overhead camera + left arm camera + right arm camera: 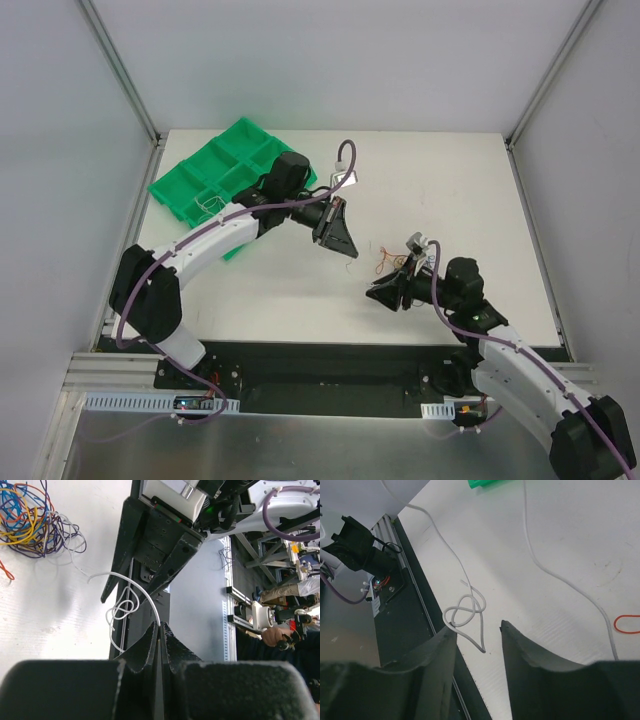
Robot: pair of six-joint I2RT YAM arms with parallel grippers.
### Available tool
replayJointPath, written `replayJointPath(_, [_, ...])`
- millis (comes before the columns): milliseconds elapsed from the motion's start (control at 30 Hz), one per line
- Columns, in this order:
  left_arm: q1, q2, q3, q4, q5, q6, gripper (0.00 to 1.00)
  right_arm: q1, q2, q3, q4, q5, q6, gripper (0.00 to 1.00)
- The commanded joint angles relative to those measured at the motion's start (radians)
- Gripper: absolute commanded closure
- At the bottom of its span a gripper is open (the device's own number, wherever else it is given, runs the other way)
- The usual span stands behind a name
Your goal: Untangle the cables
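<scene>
My left gripper (338, 238) is shut on a thin white cable (131, 582), pinched at the fingertips (160, 626) and held above the table. The cable arcs up, then loops into a loose knot (121, 610) below. A tangle of blue, yellow, purple and orange cables (30, 525) lies on the white table; in the top view the tangle (388, 262) lies behind and partly under the right gripper. My right gripper (392, 293) is open, over the table, in from its near edge, its fingertips (477, 628) either side of the white cable's knotted end (465, 612). The knot touches its left finger (447, 635).
A green compartment tray (225, 170) stands at the back left; its corner shows in the right wrist view (485, 483). A second stretch of white cable (545, 570) crosses the table beside an orange loop (626, 624). The table's dark front rail (405, 610) lies along its near edge.
</scene>
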Motion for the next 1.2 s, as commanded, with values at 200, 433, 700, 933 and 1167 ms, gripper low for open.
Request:
replayJointPath(200, [0.014, -0.061, 0.005, 0.066, 0.053, -0.017, 1.00, -0.003, -0.056, -0.014, 0.093, -0.043, 0.027, 0.81])
replayJointPath(433, [0.022, -0.053, 0.002, 0.067, 0.039, -0.023, 1.00, -0.002, -0.125, -0.022, 0.042, 0.008, 0.024, 1.00])
replayJointPath(700, [0.098, -0.069, -0.004, 0.067, -0.007, -0.041, 1.00, -0.003, -0.148, -0.017, -0.042, 0.052, 0.021, 1.00])
replayJointPath(933, [0.115, -0.070, -0.009, 0.070, -0.015, -0.044, 1.00, -0.002, -0.131, -0.007, -0.050, 0.074, 0.030, 1.00])
replayJointPath(1167, [0.134, -0.080, -0.010, 0.075, -0.016, -0.046, 1.00, -0.002, -0.110, 0.003, -0.073, 0.105, 0.034, 1.00])
